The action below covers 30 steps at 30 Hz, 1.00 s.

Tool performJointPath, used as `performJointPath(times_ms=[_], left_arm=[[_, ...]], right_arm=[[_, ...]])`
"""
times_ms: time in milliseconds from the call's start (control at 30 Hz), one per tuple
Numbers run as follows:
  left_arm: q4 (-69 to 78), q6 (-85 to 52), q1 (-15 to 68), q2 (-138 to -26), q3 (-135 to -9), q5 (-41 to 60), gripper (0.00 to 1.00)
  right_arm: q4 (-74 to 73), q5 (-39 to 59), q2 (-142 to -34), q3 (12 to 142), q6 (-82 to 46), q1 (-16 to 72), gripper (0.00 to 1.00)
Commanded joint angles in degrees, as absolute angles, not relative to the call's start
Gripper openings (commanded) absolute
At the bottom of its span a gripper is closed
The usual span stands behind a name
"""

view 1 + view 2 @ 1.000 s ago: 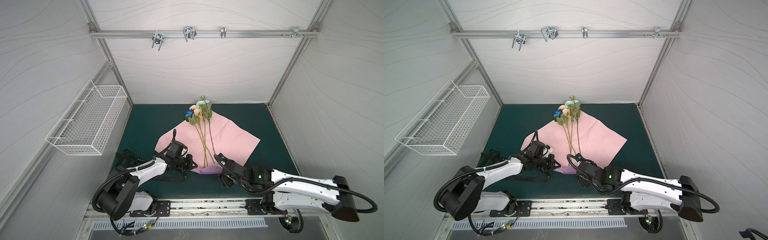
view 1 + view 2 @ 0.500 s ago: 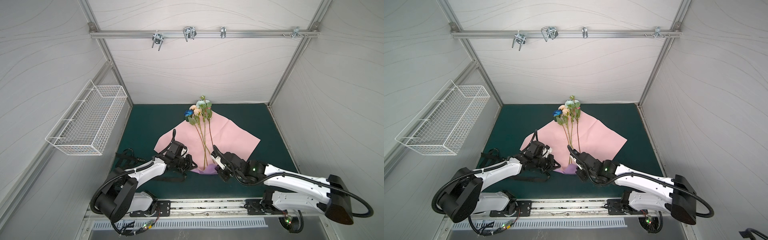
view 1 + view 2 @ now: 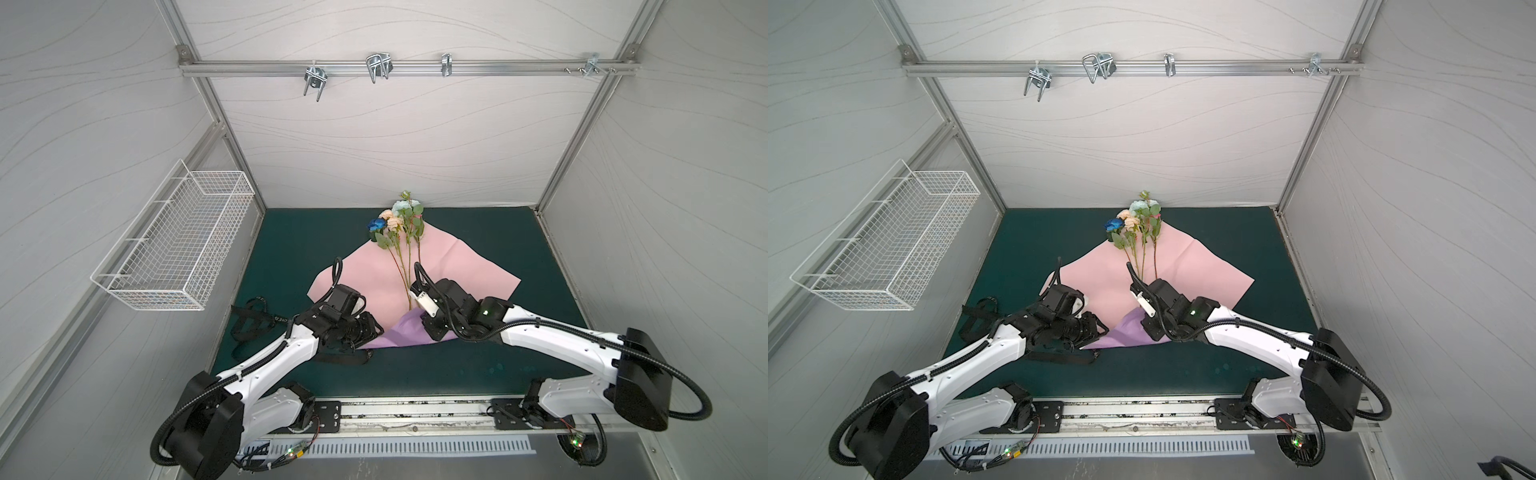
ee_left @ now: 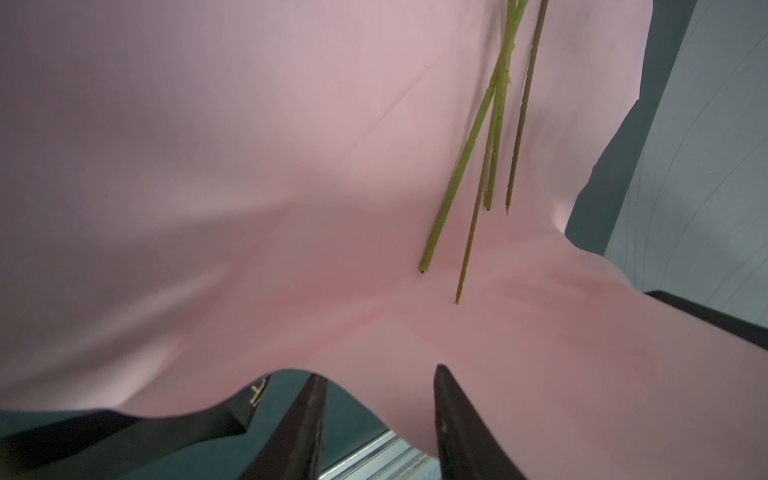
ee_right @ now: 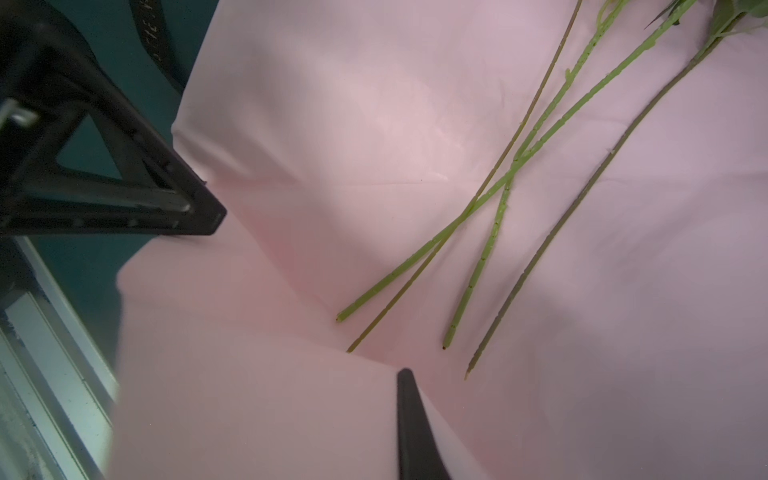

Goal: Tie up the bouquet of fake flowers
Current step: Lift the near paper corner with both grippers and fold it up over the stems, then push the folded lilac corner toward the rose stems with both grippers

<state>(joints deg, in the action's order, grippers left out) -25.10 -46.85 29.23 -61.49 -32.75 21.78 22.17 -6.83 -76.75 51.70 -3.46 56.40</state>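
The bouquet of fake flowers (image 3: 399, 224) (image 3: 1138, 224) lies on a pink paper sheet (image 3: 457, 270) (image 3: 1192, 270), blooms toward the back wall. Its bare stems (image 4: 478, 137) (image 5: 498, 187) end near the sheet's near corner. That corner is turned up, showing its lilac side (image 3: 405, 332) (image 3: 1125, 332). My right gripper (image 3: 428, 330) (image 3: 1148, 332) (image 5: 401, 376) is shut on this raised fold; the paper hides one finger. My left gripper (image 3: 376, 328) (image 3: 1100, 328) (image 4: 378, 370) stands open at the sheet's near-left edge, with paper, mat and rail showing between its fingers.
A black ribbon (image 3: 253, 320) (image 3: 976, 320) (image 4: 124, 428) lies bunched on the green mat (image 3: 519, 249) to the left and runs under my left arm. A white wire basket (image 3: 178, 245) hangs on the left wall. A metal rail (image 3: 415, 411) edges the front.
My right arm has reached in to the sheet's near corner and its jaws have shut on the fold. My left gripper's jaws have opened beside it.
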Motion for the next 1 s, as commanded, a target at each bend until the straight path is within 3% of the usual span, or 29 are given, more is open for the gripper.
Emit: performJointPath(times_ms=[0, 167, 267, 433, 667, 967], left_arm=[[-31.11, -40.13, 29.00, -57.82, -37.08, 14.80, 0.45], [-27.96, -30.51, 29.02, -53.66, -38.06, 12.43, 0.49], [-18.68, -24.71, 29.07, -49.59, -34.38, 11.65, 0.50], [0.62, -22.14, 29.07, -46.06, -26.30, 9.71, 0.61], [4.44, -15.01, 29.04, -60.63, -30.55, 11.72, 0.72], [-1.39, -2.38, 28.46, -79.33, -43.82, 21.63, 0.75]], right_arm=[[21.53, -4.82, -79.55, 53.73, -0.33, 54.54, 0.04], [22.12, -3.24, -82.29, 55.29, -0.61, 52.06, 0.06], [22.24, -2.39, -83.43, 56.30, -1.14, 51.10, 0.07], [23.27, -1.08, -85.93, 57.87, -1.80, 49.32, 0.07], [23.03, 2.28, -88.40, 58.27, -2.89, 47.39, 0.00], [21.57, 3.32, -88.90, 58.36, -3.07, 45.10, 0.00]])
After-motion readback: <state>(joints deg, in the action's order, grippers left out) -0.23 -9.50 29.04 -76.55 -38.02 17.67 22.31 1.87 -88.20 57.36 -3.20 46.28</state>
